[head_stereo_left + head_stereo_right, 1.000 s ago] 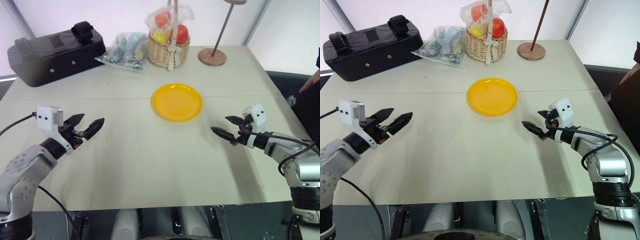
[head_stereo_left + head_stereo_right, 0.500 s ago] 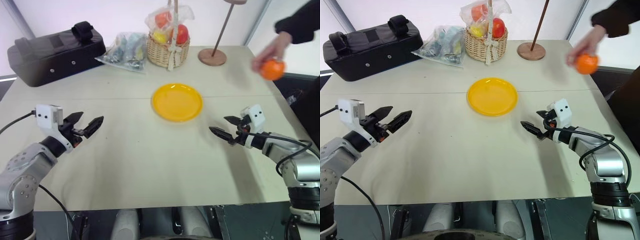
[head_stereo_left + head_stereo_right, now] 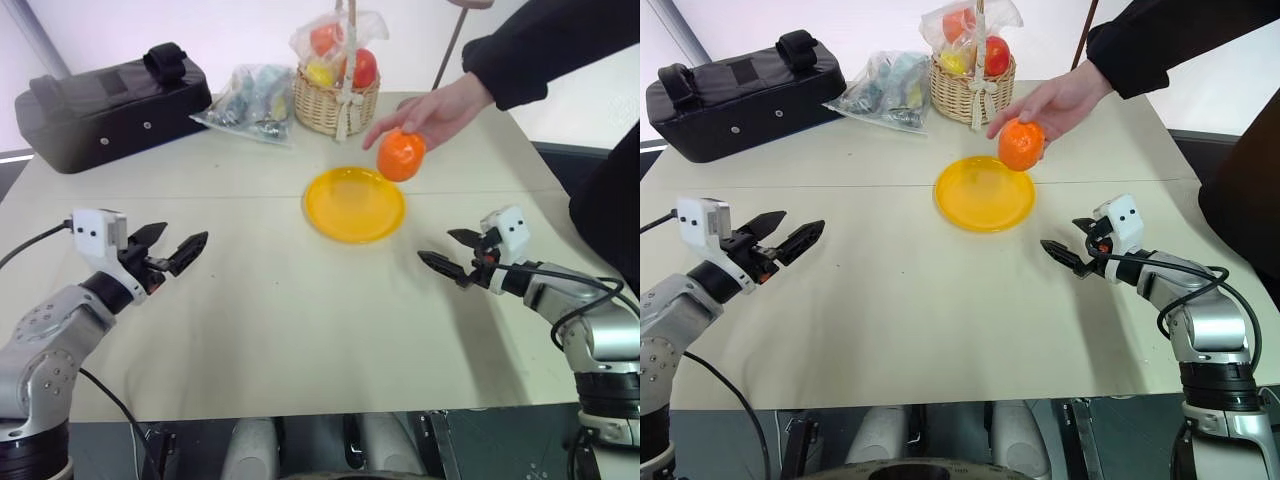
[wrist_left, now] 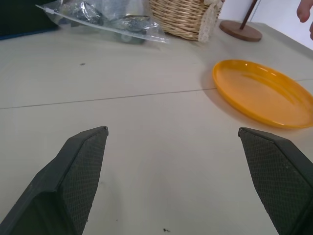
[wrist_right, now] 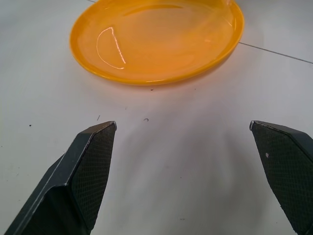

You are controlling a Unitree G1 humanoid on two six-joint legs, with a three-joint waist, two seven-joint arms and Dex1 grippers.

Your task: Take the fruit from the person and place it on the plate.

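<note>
Right gripper (image 3: 446, 252) sits low over the table (image 3: 280, 340) on the robot's right, jaws spread wide with nothing between them, pointing inward toward the plate (image 3: 354, 204); its wrist view looks straight at the plate's near rim. Left gripper (image 3: 170, 250) hangs over the table on the left side, jaws also spread and empty, aimed forward and toward the middle, well apart from the plate. The fruit (image 3: 401, 155) is up in the air, pinched in the fingers of the person's hand (image 3: 432, 110), over the plate's far right rim, not touching it. From the right jaws the fruit lies farther out, higher and a bit toward the centre; the right arm is clearly the nearer one, so the handover likely falls to it, needing a lift and reach forward. Fruit is round, no long axis, so any approach angle should do. The person's black sleeve (image 3: 540, 45) comes in from the far right. Table is pale and flat, with a seam running across it under the plate. Far edge: wicker basket (image 3: 336, 100) of wrapped fruits, clear bag (image 3: 245, 100), black case (image 3: 110, 105), wooden stand base (image 3: 424, 113).
</note>
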